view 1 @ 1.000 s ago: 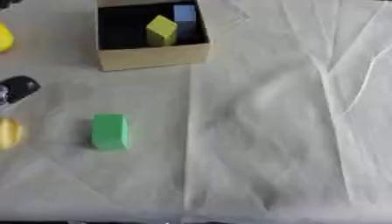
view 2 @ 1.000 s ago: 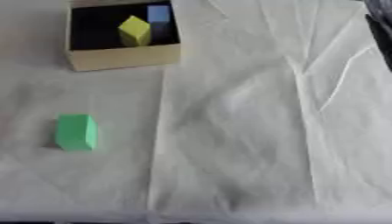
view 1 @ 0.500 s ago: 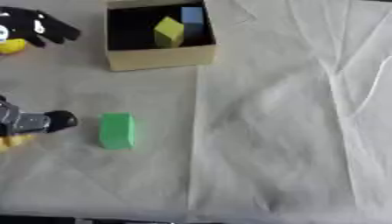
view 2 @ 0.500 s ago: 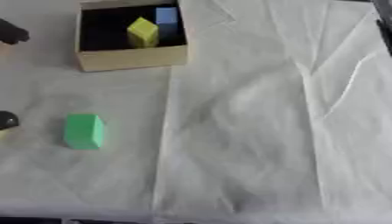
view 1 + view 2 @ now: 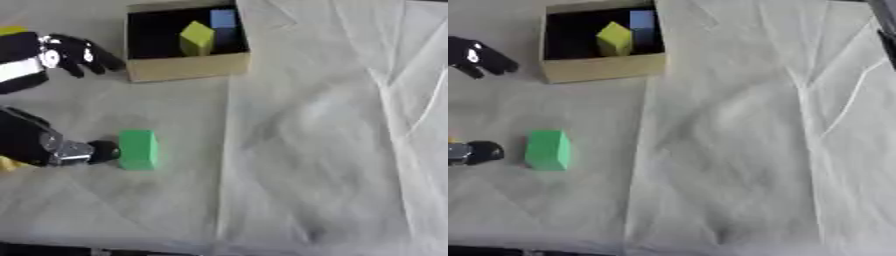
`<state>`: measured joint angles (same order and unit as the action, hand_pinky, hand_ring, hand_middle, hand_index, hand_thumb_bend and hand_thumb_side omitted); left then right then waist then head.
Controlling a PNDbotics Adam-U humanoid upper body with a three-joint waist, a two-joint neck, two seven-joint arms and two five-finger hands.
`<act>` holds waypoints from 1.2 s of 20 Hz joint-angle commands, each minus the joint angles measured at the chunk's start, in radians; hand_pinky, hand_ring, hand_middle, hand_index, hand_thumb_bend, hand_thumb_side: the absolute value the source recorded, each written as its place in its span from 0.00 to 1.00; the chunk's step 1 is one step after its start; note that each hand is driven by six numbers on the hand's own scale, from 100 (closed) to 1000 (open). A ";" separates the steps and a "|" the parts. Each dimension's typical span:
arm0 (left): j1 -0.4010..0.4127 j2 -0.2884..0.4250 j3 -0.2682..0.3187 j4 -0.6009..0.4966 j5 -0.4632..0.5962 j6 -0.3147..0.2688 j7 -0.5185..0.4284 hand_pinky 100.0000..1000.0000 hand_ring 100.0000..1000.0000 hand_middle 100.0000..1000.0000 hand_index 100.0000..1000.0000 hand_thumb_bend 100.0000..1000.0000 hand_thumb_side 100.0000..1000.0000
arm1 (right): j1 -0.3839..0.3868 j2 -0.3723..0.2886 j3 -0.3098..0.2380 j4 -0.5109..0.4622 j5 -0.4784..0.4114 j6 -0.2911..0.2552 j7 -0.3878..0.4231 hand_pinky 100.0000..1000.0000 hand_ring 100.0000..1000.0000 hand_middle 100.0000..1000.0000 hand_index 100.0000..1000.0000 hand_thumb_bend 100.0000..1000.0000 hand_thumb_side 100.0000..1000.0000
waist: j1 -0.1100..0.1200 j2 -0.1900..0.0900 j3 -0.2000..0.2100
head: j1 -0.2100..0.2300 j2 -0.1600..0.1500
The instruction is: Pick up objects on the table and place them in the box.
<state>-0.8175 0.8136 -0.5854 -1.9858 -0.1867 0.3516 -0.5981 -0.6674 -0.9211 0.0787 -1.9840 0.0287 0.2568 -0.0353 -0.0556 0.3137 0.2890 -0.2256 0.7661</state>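
At the far left edge we see the robot's left hand — black fingers with white patches, spread and straight, holding nothing — with a black and silver thumb tip of the same hand lower down. Just right of that tip, but well below it, stands the small green rectangular block on the creased white cloth. Above the block and right of the fingers sits the open cardboard box with a dark interior, already holding a yellow block and a blue block. We judge the reach for the green block is under way — next the fingers must drop over it and curl against the thumb. A dark part of the right hand or arm shows at the top right edge of the right eye view.
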 commanded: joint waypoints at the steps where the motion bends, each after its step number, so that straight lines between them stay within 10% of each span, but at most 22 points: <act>1: -0.015 -0.011 -0.014 -0.014 -0.027 0.058 -0.033 0.81 0.85 0.82 0.91 0.55 0.47 | -0.011 -0.026 -0.009 -0.016 0.005 0.000 -0.001 0.77 0.77 0.74 0.82 0.00 0.54 | 0.014 -0.039 -0.001 | -0.008 0.004; 11: -0.001 -0.076 -0.055 0.078 -0.095 0.125 -0.084 0.82 0.86 0.82 0.90 0.49 0.27 | -0.006 -0.012 -0.005 -0.016 -0.002 0.006 -0.005 0.77 0.76 0.73 0.82 0.00 0.57 | 0.012 -0.034 -0.004 | -0.008 0.004; 24: 0.019 -0.145 -0.062 0.226 -0.193 0.066 -0.095 0.85 0.88 0.85 0.91 0.42 0.12 | 0.009 0.002 0.002 -0.016 -0.001 0.022 -0.005 0.77 0.75 0.73 0.81 0.00 0.59 | 0.010 -0.024 -0.016 | -0.001 0.004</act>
<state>-0.7904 0.6625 -0.6507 -1.7658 -0.3733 0.4203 -0.6866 -0.6498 -0.9019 0.0914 -1.9841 0.0251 0.2757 -0.0377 -0.0556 0.3137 0.2736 -0.2291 0.7661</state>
